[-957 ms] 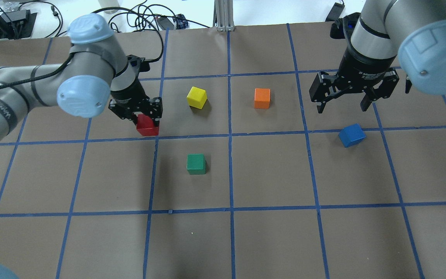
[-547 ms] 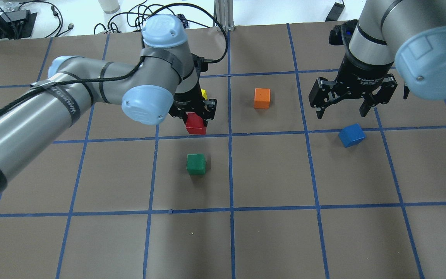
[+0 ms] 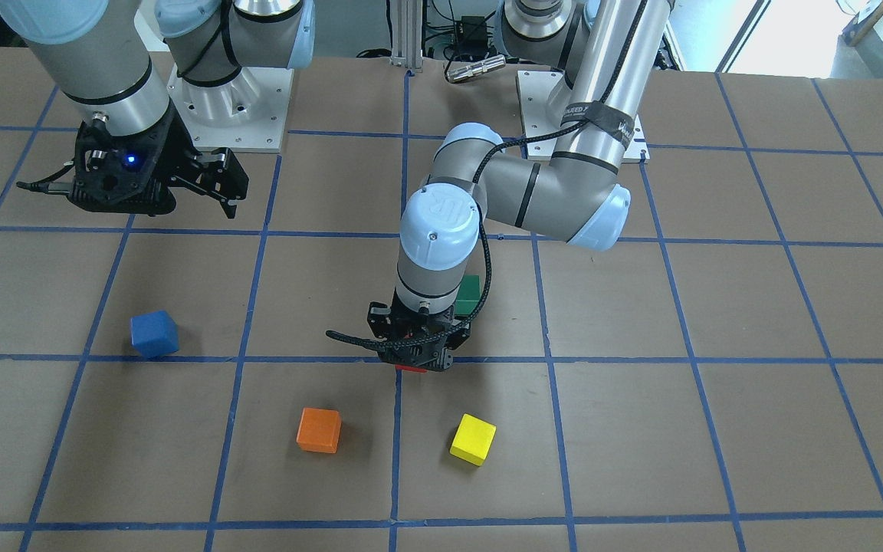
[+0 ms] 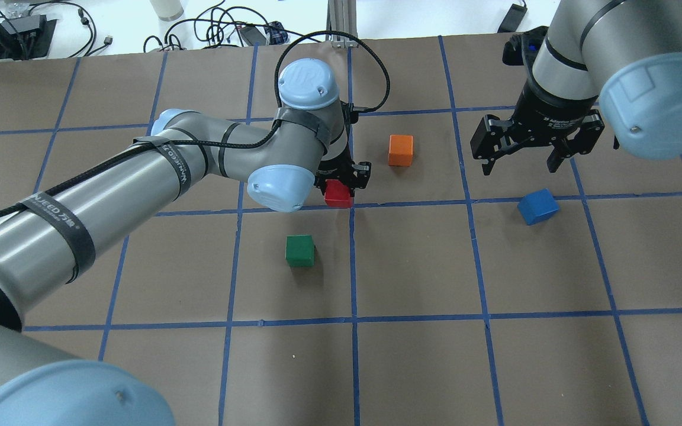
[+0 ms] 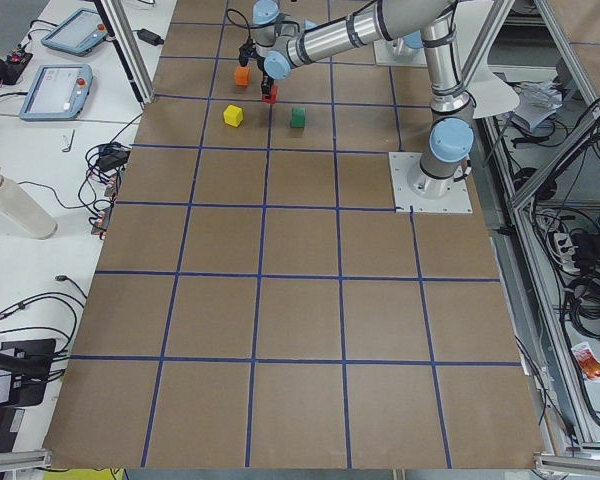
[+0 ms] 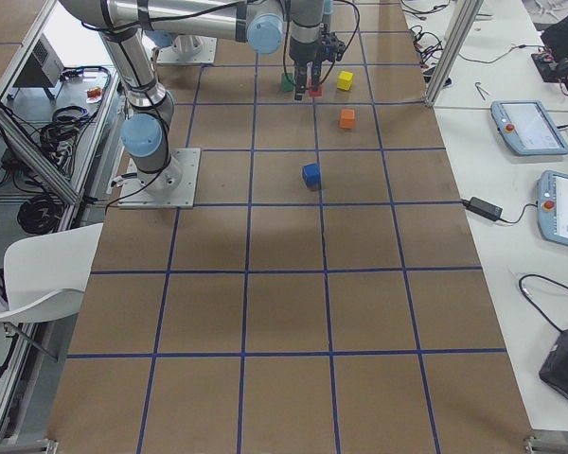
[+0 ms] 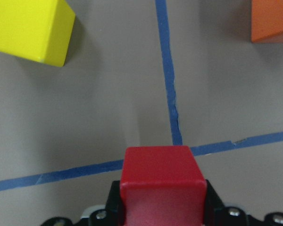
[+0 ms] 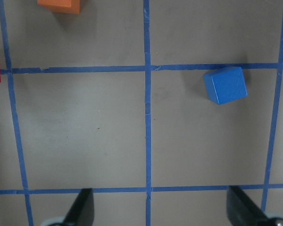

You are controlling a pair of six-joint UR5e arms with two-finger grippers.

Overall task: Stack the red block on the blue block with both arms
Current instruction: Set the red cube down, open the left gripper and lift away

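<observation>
My left gripper point(image 4: 342, 184) is shut on the red block point(image 4: 337, 194) and holds it above the tape crossing at the table's middle; the block fills the bottom of the left wrist view point(image 7: 162, 181) and peeks out under the gripper point(image 3: 415, 354) in the front view. The blue block point(image 4: 537, 206) lies tilted on the table to the right, also in the right wrist view, but on the left in the front view point(image 3: 154, 334). My right gripper point(image 4: 520, 155) hangs open and empty above and behind the blue block.
An orange cube point(image 4: 401, 149) sits between the two grippers. A green cube point(image 4: 300, 250) lies in front of the left gripper. A yellow cube point(image 3: 473, 439) sits just behind it, hidden by the arm in the overhead view.
My left arm has carried the red block to the right, from the left column past the yellow cube to the centre tape line. The right gripper has barely shifted.
</observation>
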